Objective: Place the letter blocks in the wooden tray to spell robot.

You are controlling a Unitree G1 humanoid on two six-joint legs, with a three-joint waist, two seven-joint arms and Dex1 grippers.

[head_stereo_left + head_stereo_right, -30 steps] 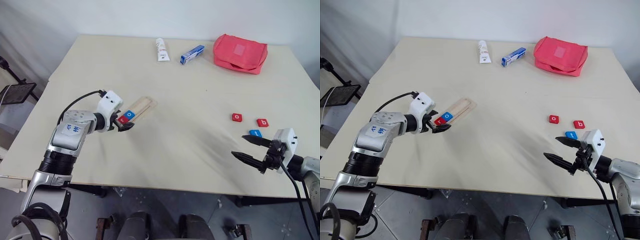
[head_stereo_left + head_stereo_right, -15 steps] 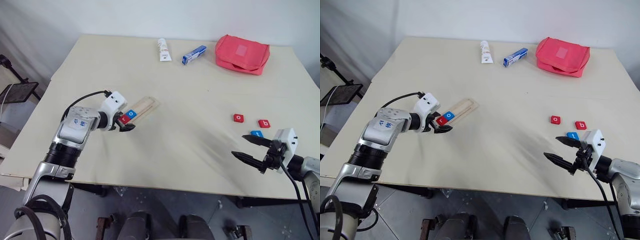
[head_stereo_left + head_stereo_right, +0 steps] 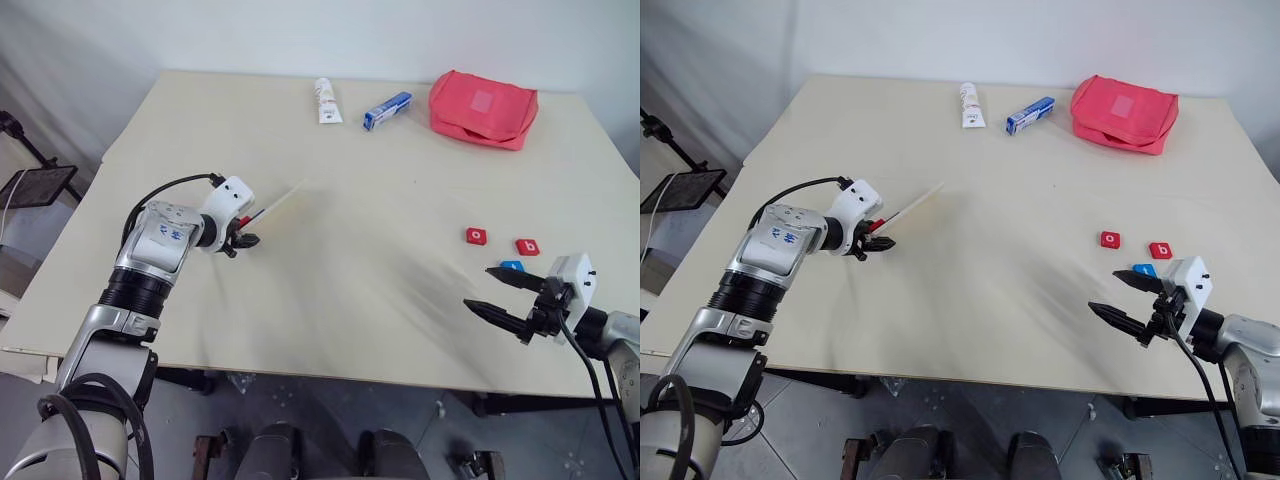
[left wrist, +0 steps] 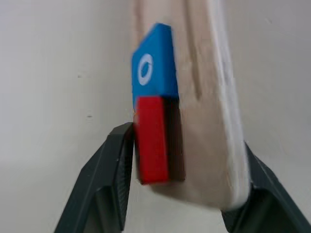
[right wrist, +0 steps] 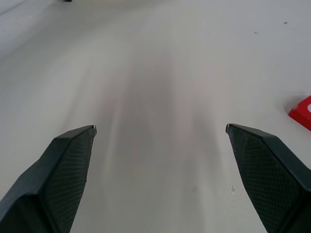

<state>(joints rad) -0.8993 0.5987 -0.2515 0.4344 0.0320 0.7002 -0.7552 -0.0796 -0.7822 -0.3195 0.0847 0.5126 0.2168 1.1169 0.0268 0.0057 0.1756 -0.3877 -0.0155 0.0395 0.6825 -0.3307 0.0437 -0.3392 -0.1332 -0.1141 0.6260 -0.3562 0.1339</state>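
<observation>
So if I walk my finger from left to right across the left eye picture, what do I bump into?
Left end effector → wooden tray → white tube → blue-and-white box → red pouch → right end effector

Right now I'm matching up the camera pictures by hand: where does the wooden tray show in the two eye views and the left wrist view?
Left eye view: the wooden tray is a thin pale strip tipped up on edge, left of centre on the table.
Right eye view: the same thin strip, left of centre.
Left wrist view: close up, running away from the fingers, with the blue o tile on it.
Shared landmark: the left tool clamped on the tray's near end.
</observation>
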